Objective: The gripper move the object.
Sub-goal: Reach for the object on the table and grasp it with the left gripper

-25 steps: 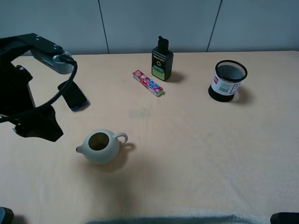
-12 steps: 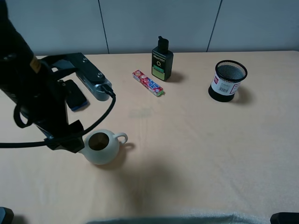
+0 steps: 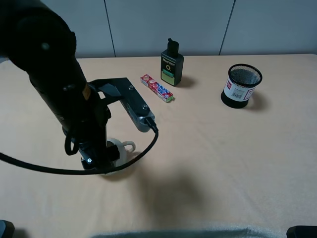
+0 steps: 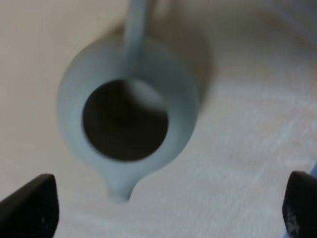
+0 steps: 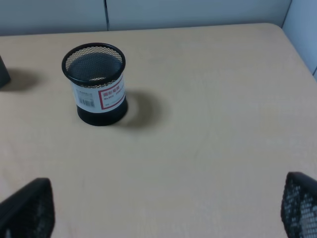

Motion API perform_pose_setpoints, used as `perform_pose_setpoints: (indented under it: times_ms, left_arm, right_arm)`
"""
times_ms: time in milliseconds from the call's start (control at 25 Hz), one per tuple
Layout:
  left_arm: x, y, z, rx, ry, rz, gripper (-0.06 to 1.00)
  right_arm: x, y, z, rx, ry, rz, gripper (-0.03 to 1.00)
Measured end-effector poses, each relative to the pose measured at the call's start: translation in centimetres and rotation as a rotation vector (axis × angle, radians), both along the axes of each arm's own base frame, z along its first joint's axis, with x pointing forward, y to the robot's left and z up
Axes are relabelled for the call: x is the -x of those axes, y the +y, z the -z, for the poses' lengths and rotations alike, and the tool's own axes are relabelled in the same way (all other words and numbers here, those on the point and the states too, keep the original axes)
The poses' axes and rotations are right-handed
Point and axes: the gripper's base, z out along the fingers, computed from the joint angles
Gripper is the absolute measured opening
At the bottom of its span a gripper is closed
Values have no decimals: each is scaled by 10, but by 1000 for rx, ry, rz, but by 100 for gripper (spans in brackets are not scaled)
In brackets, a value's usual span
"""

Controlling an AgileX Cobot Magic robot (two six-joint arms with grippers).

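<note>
The cream-white teapot (image 3: 122,148) stands on the tan table, left of centre; my left arm covers all but its loop handle and a bit of its body. The left wrist view looks straight down into its lidless opening (image 4: 126,119), spout pointing toward the bottom of the view. My left gripper (image 3: 96,162) (image 4: 165,208) is open just above the teapot, with one black fingertip (image 4: 29,206) on each side and no contact. The arm's grey module (image 3: 136,106) and looping cable sit over it. My right gripper (image 5: 163,208) is open and empty, far from the teapot.
A dark green bottle (image 3: 172,62) stands at the back centre, with a red candy pack (image 3: 156,88) lying beside it. A black mesh cup (image 3: 241,85) (image 5: 96,84) stands at the back right.
My left arm has swung right from the table's left edge and come down over the teapot, now hiding most of it. The teapot has not moved.
</note>
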Motion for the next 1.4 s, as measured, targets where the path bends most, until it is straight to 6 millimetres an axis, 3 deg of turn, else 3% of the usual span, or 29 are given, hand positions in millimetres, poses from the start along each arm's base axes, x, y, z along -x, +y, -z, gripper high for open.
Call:
perform_pose_setpoints:
  times_ms: [360,880,1400]
  left_arm:
    - [-4,-14,23,2,-2,30,91]
    - [-1,-22,24,41,-13,46,91]
    - [11,-9,39,-1,46,-10,91]
  right_arm:
    - [0,0,0,0,0,0,69]
    - [0,0,0,0,1,0,69]
    - [0,0,0,0,1,0,69]
